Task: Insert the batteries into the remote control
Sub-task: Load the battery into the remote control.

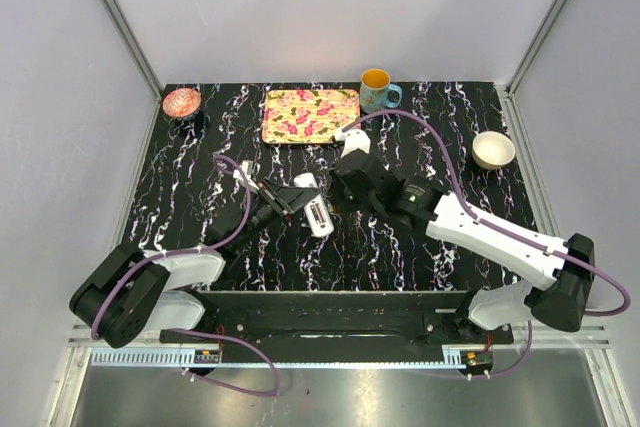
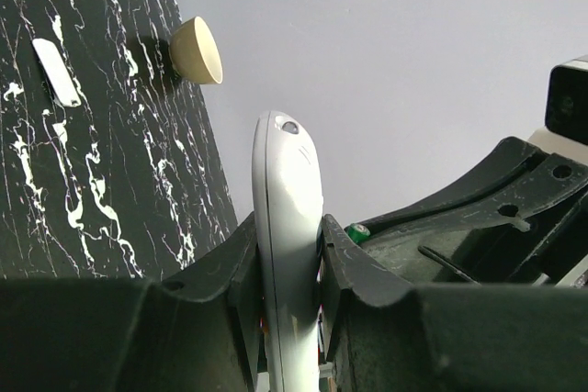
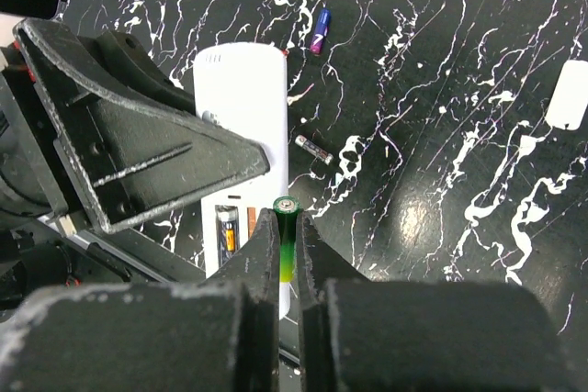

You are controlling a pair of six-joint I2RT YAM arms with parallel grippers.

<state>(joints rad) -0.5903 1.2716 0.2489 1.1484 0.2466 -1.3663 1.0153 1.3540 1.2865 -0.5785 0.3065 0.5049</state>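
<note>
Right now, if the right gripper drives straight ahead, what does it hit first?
Likely the remote, at its open bay; the green battery in the right gripper touches first. Depth unclear.

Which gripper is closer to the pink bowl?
Left. The pink bowl sits in the far-left corner; the left gripper is toward the middle, the right gripper just right of it.

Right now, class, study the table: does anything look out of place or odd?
Two stray batteries lie loose on the table beside the remote: a purple battery and a second battery. A small white cover lies well apart, and the remote's back is open. Nothing looks spilled or broken.
</note>
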